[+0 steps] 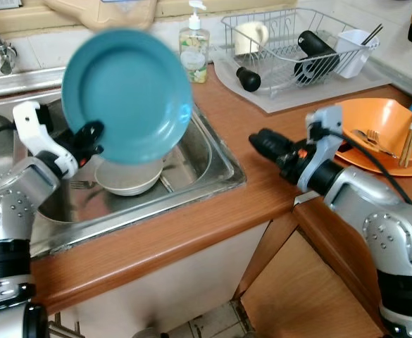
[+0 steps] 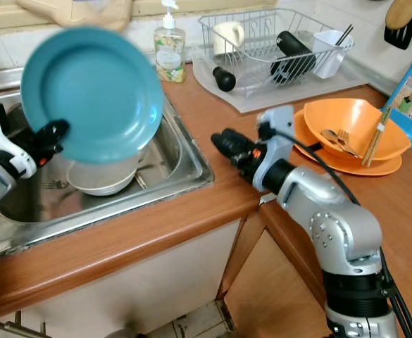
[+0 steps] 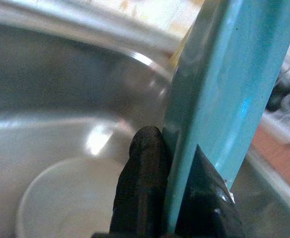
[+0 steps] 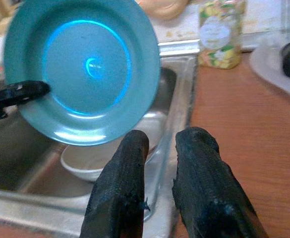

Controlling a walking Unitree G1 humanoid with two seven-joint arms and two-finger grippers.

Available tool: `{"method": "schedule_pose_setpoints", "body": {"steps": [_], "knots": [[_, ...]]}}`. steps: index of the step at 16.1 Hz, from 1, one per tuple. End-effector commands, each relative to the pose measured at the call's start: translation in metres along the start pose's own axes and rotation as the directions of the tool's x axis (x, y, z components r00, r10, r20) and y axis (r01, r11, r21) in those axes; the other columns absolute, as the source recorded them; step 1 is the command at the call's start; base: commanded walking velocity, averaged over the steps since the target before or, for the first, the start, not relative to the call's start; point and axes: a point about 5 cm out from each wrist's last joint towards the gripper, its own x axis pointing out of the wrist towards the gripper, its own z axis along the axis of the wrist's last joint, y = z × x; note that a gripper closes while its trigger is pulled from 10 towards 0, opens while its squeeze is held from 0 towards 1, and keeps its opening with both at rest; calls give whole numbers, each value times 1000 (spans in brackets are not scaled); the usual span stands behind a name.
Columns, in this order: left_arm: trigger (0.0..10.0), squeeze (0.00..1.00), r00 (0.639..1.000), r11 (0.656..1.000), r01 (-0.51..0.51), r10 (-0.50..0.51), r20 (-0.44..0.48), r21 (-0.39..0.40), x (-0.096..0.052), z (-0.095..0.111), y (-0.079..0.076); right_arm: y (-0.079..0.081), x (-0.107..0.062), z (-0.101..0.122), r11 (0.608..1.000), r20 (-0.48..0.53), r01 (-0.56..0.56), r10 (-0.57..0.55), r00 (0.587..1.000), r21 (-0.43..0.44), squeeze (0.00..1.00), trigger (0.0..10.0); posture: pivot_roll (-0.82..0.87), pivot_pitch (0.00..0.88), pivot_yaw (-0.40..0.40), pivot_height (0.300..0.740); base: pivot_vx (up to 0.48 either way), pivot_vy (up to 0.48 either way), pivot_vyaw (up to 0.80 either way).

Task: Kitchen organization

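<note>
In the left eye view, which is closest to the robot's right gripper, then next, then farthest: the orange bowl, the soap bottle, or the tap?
From the right gripper:
1. Orange plastic bowl, on the counter to its right.
2. Clear soap pump bottle, behind the sink.
3. Metal tap, far left at the wall.

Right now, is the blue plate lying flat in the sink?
No, the left end effector holds the blue plate up on its edge above the sink, over a white bowl.
</note>
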Motion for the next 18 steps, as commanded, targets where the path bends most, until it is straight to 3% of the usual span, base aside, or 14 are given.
{"method": "schedule_pose_setpoints", "body": {"steps": [1, 5, 6, 7, 8, 9, 12, 13, 18], "knots": [[78, 0, 999, 999, -30, 31, -35, 10, 0, 0, 2, 2, -2, 5, 999, 6, -11, 11, 1000, -50, 0, 10000, -169, 0, 8, 740, 0, 0, 0], [4784, 0, 972, 989, -148, 148, -183, 13, -2, -16, 13, 8, -2, -4, 994, -61, -55, 49, 997, -96, 0, 10000, -173, 0, 9, 740, 0, 0, 0], [6471, 0, 970, 988, -153, 153, -191, 14, -2, -17, 14, 9, -3, -5, 993, -69, -65, 58, 996, -102, 0, 10000, -173, 0, 7, 740, 0, 0, 0], [7020, 0, 968, 988, -154, 154, -197, 15, -2, -18, 14, 9, -3, -6, 992, -73, -70, 63, 995, -105, 0, 10000, -173, 0, 7, 740, 0, 0, 0], [9176, 0, 961, 985, -171, 171, -216, 19, -2, -22, 16, 10, -3, -7, 991, -82, -80, 72, 994, -110, 0, 10000, -173, 0, 5, 740, 0, 0, 0], [10000, 0, 957, 985, -174, 174, -230, 24, -2, -25, 16, 11, -3, -7, 990, -87, -87, 78, 993, -113, 0, 10000, -173, 0, 3, 740, 0, 0, 0], [10000, 0, 948, 983, -184, 184, -260, 28, -1, -34, 15, 11, -3, -8, 987, -102, -104, 91, 991, -126, 0, 10000, -178, 0, -3, 740, 0, 0, 0], [10000, 0, 919, 978, -205, 207, -335, 43, -1, -44, 18, 13, -2, -8, 984, -111, -119, 104, 988, -134, 0, 10000, -182, 0, -5, 740, 0, 0, 0], [10000, 0, 903, 978, -195, 207, -376, 71, -4, -55, 18, 15, -2, -10, 980, -126, -134, 116, 985, -144, 0, 10000, -182, 0, -7, 740, 0, 0, 0]]}}
